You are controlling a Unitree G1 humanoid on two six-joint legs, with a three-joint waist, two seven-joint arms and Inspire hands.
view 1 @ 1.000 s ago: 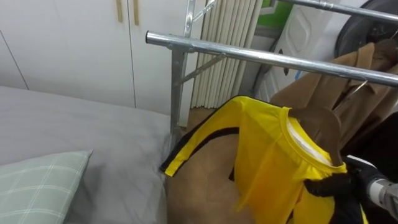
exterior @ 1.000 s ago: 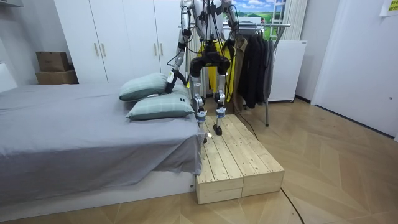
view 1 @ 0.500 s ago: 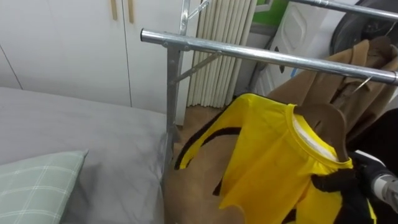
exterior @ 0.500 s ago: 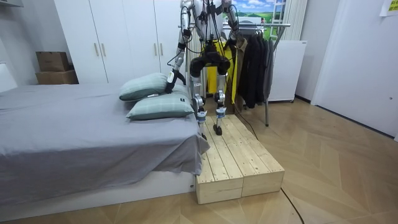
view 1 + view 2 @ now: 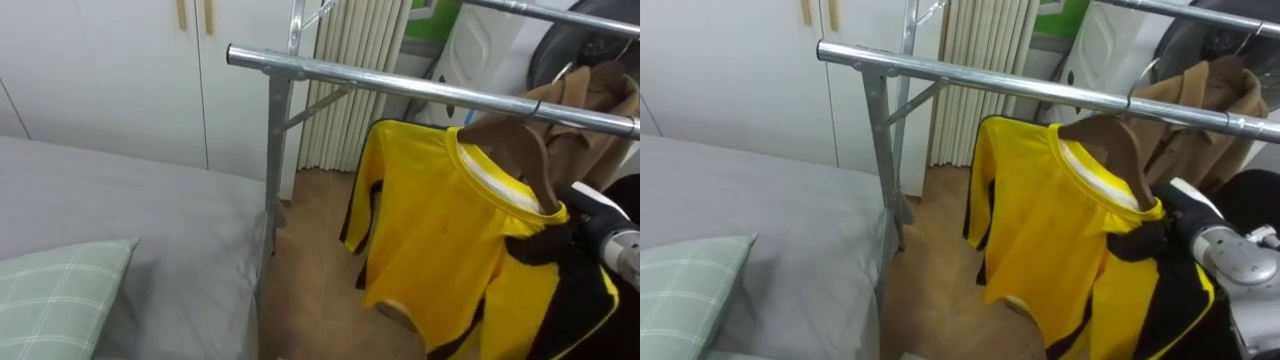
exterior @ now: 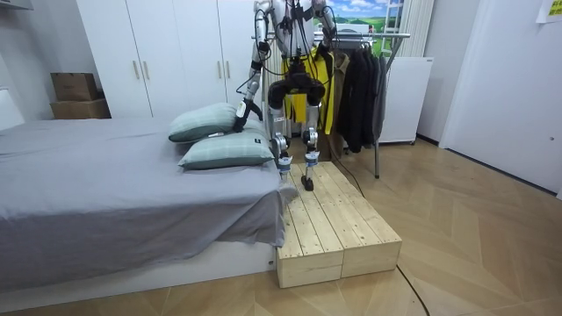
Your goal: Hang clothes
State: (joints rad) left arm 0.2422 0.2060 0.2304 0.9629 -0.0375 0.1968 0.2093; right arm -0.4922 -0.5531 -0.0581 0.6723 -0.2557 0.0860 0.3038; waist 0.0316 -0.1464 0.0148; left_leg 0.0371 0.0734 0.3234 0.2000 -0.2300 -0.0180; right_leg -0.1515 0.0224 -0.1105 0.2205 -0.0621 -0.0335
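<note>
Change: yellow shirt (image 5: 440,230) sits higher than a second ago, its collar now just under the rail (image 5: 400,86); the sleeve that spread toward the bed (image 5: 120,200) now hangs straight down.
Right hand: right hand (image 5: 555,243) has its fingers curled tight on the shirt's shoulder beside the collar, over the hanger's arm.
Hanger: wooden hanger (image 5: 515,150) sits inside the collar; cannot tell whether its hook is over the rail.
Place on rail: shirt hangs between the rail's post end and the brown coat (image 5: 590,95), which hangs further right.
Left hand: left hand (image 6: 239,112) is low at the robot's side, by the pillows (image 6: 211,123).
Stance: robot stands on the wooden platform (image 6: 329,219) beside the bed, facing the rail.
</note>
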